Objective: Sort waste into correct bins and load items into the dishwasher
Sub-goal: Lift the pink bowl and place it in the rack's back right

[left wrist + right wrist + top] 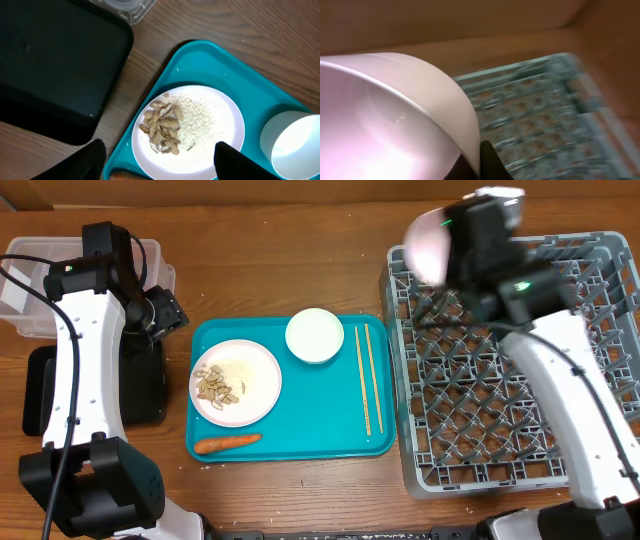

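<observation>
Right gripper clamped tight on the rim of a white bowl; I have it tipped on edge above the far-left corner of the grey dish rack; rim grip, I judge, so it can stand between pegs; not yet seated.
Left gripper wide open, holding nothing; it hangs over the teal tray's left edge, above the plate of food scraps; black tray and clear tub lie just beside, probably for scraping.
Carrot at the teal tray's near edge; chopsticks along its right edge.
</observation>
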{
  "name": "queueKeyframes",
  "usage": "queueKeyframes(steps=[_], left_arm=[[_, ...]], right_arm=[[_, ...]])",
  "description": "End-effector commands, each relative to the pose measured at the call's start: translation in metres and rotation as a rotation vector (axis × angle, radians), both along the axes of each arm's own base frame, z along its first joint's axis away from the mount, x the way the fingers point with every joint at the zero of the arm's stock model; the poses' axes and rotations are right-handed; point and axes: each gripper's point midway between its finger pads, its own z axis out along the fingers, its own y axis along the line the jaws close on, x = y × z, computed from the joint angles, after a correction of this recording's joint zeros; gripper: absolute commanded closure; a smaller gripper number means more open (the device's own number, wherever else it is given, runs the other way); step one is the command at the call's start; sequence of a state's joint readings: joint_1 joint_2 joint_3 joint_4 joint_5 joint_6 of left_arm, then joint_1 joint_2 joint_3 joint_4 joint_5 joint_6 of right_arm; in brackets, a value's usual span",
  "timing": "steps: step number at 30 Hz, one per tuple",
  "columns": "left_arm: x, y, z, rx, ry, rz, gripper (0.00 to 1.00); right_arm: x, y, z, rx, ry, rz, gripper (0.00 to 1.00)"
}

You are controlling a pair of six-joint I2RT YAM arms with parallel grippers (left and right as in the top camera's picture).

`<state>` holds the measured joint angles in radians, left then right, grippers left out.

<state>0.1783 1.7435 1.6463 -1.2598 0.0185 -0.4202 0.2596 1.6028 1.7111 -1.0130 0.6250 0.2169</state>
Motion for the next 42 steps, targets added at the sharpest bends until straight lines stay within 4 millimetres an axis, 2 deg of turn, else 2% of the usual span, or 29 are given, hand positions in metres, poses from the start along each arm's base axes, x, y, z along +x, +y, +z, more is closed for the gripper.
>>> queueKeyframes(steps=[1, 2, 3, 5, 7, 9, 13, 17, 18, 20, 27, 33, 37, 42], left_arm=[[0.007, 0.002, 0.007, 0.001, -0.039, 0.012, 0.28], [0.008, 0.002, 0.007, 0.0, -0.043, 0.017, 0.29], [0.011, 0.003, 0.008, 0.002, -0.055, 0.018, 0.29], [0.013, 0.003, 0.009, 0.004, -0.066, 0.018, 0.29], [0.016, 0.004, 0.009, 0.005, -0.076, 0.021, 0.3], [0.017, 0.004, 0.01, 0.002, -0.082, 0.036, 0.3], [0.018, 0.004, 0.01, 0.001, -0.087, 0.044, 0.3], [0.017, 0.004, 0.01, 0.0, -0.084, 0.043, 0.3], [0.016, 0.003, 0.01, -0.004, -0.08, 0.043, 0.3], [0.015, 0.003, 0.009, -0.007, -0.075, 0.043, 0.3], [0.014, 0.0, 0.009, -0.024, -0.07, 0.038, 0.3], [0.014, 0.0, 0.009, -0.023, -0.072, 0.038, 0.29], [0.014, 0.0, 0.009, -0.023, -0.071, 0.034, 0.29], [0.013, 0.0, 0.009, -0.021, -0.067, 0.026, 0.29]], right_arm=[[0.003, -0.093, 0.004, -0.229, 0.037, -0.222, 0.96], [0.002, -0.114, 0.006, -0.25, 0.018, -0.297, 0.96], [-0.005, -0.157, 0.013, -0.318, -0.011, -0.458, 0.96], [-0.016, -0.195, 0.019, -0.408, -0.022, -0.617, 0.96], [-0.026, -0.223, 0.019, -0.491, -0.017, -0.745, 0.96], [-0.03, -0.242, 0.009, -0.538, 0.018, -0.812, 0.96], [-0.023, -0.259, -0.033, -0.567, 0.139, -0.819, 0.96], [-0.011, -0.26, -0.075, -0.594, 0.243, -0.785, 0.96], [-0.005, -0.256, -0.093, -0.606, 0.293, -0.757, 0.96], [-0.001, -0.249, -0.11, -0.616, 0.335, -0.73, 0.96], [0.005, -0.222, -0.146, -0.504, 0.375, -0.652, 0.96], [0.005, -0.201, -0.165, -0.427, 0.45, -0.56, 0.96], [0.004, -0.186, -0.179, -0.361, 0.502, -0.499, 0.77], [-0.003, -0.163, -0.194, -0.283, 0.584, -0.421, 0.61]])
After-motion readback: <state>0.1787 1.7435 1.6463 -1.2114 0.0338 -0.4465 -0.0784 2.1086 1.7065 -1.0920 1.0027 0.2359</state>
